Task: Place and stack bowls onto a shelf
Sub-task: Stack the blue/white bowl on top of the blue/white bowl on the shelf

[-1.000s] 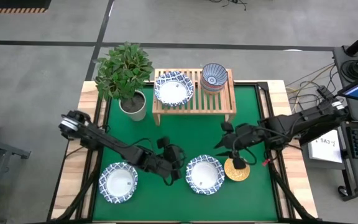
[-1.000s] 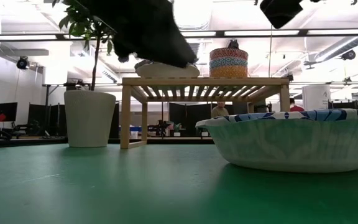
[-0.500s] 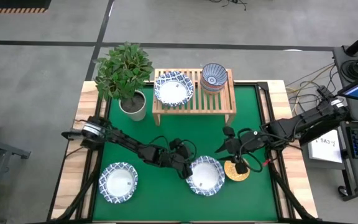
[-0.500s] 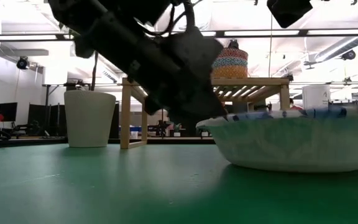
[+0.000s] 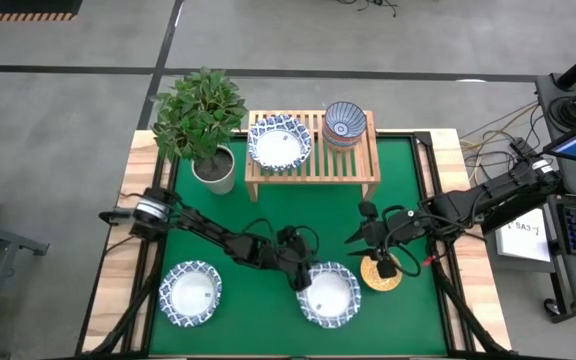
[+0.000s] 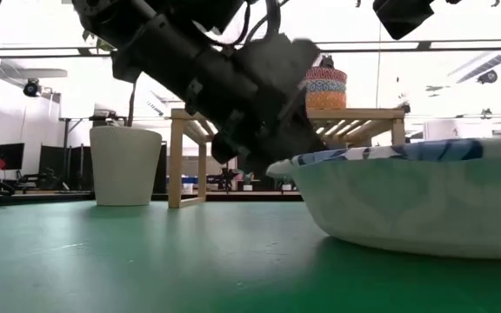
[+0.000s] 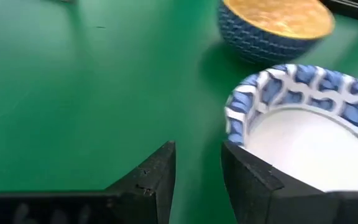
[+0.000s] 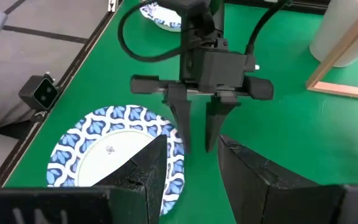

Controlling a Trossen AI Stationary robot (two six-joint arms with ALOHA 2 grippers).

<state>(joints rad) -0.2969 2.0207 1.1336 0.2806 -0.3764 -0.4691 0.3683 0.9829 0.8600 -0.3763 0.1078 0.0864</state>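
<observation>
- The wide white bowl with the blue-patterned rim sits on the green table near its front edge, right of centre; it is apparently the one being fetched for the shelf.
- The left gripper is down at that bowl's rim on the side towards the table's middle. In the left wrist view its two fingers point down at a slant, slightly spread, one at the rim and one just outside it. They look placed to straddle the thin rim, but I cannot tell whether they pinch it yet.
- The golden yellow bowl stands just beside the white bowl on its right, near enough to be knocked if the white bowl swings that way.
- The right gripper hangs over the yellow bowl with its fingers spread and empty, probably waiting its turn.
- A second wide white bowl lies well apart at the front left.
- The shelf stands at the back of the table. It already carries one wide white bowl on its left part and a stack of smaller bowls on its right.
- A potted plant stands just left of the shelf, its leaves close to the shelf's left end, which could crowd an approach from that side.
</observation>
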